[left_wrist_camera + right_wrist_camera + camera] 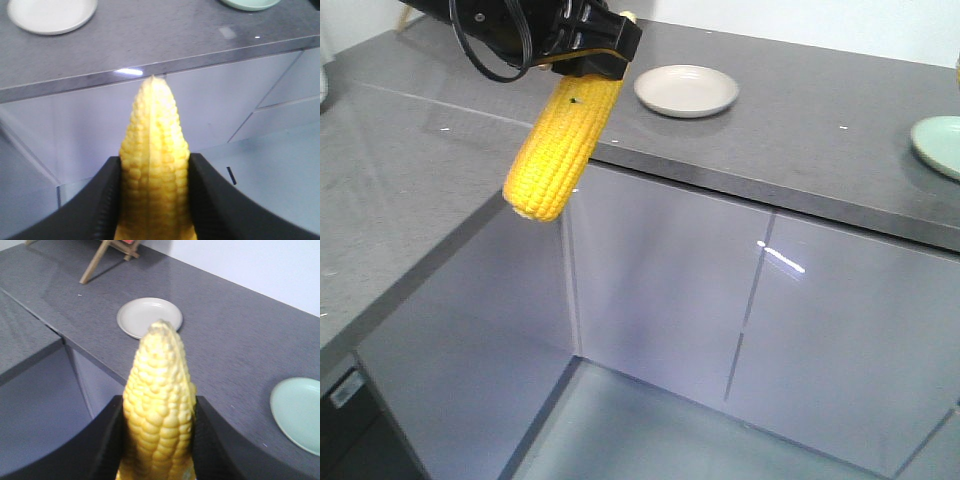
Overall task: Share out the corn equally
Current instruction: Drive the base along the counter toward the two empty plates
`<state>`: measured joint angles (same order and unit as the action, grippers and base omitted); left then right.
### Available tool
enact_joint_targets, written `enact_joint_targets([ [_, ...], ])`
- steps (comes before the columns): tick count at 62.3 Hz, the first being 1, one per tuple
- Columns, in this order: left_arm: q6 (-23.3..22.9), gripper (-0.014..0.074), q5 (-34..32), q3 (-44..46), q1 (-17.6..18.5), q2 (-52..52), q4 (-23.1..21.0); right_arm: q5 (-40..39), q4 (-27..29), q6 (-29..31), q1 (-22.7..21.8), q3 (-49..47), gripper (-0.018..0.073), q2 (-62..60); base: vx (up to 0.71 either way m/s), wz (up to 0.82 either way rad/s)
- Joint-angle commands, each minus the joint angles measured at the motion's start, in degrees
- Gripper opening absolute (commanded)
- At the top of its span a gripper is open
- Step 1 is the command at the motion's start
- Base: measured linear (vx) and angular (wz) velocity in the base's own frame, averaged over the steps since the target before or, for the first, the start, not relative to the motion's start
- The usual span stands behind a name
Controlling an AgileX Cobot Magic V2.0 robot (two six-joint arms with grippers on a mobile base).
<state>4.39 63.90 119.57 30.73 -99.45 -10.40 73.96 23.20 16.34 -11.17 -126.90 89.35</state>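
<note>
Looking at the front view first: one corn cob (560, 150), bright yellow with neat bumpy kernel rows, hangs tilted out past the front edge of the grey speckled counter (800, 130). A black gripper (590, 55) clamps its top end; can't tell which arm it is. Two round plates sit on the counter, a cream plate (686, 90) nearer the inner corner and a pale green plate (938, 145) at the right. Glossy grey cabinet doors (670, 290) run below.

Left wrist view: the left gripper (155, 160) is closed snug on one corn cob (152, 120). Ribbed black fingers (107, 200) press both sides, and the tapered tip points at the counter's front edge.

Right wrist view: the right gripper (159, 400) squeezes one corn cob (159, 355) the same way, pale tip toward the cream plate. A wooden leg (97, 262) stands at the far end.
</note>
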Motion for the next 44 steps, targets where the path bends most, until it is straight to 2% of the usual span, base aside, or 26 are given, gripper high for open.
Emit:
enact_joint_targets([
  [1,0.0,-0.0006,-3.3,1.9,0.3,2.9,-0.9,-0.1,0.8,0.2,-0.3,-1.4,-0.0004,-1.8,-0.04,-0.45],
  [44,0.0,-0.0006,-3.3,1.9,0.3,2.9,-0.9,-0.1,0.8,0.2,-0.3,-1.4,-0.0004,-1.8,-0.04,-0.35],
])
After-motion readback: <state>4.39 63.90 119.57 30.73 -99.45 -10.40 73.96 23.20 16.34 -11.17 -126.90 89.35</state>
